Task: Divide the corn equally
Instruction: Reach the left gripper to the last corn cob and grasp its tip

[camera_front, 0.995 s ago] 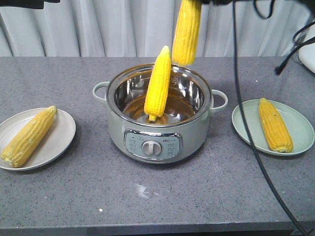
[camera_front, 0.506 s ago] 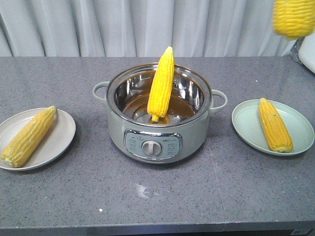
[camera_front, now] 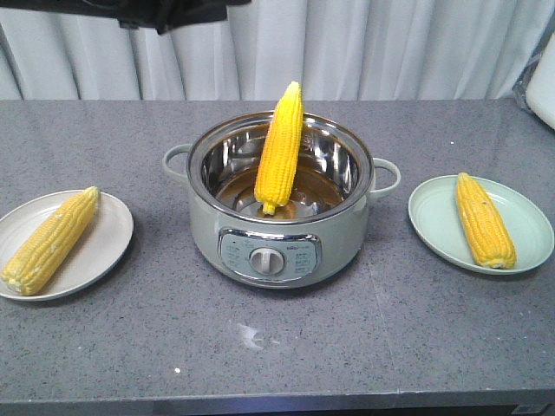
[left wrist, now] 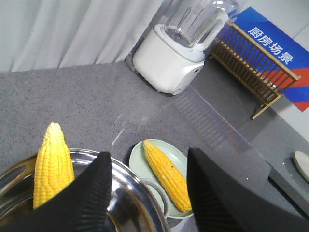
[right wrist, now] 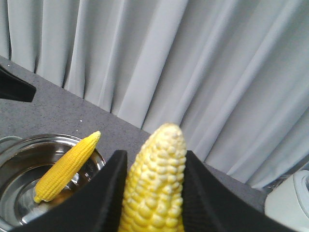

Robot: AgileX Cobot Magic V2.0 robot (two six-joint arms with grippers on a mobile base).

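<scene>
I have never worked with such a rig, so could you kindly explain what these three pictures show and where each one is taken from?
This is a two-armed robot sharing out corn. The wide picture looks across a speckled grey counter. On it stands a round silver-grey electric pot, with a yellow corn cob leaning upright inside it. An off-white plate at image left holds a second cob lying flat. A pale green plate at image right holds a third cob.

The other two pictures come from cameras on the robot's wrists. The left gripper has its black fingers apart and is empty; its camera looks down on the pot and the green plate. The right gripper is closed on a fourth cob, held up before a pale curtain, outside the wide picture.
</scene>
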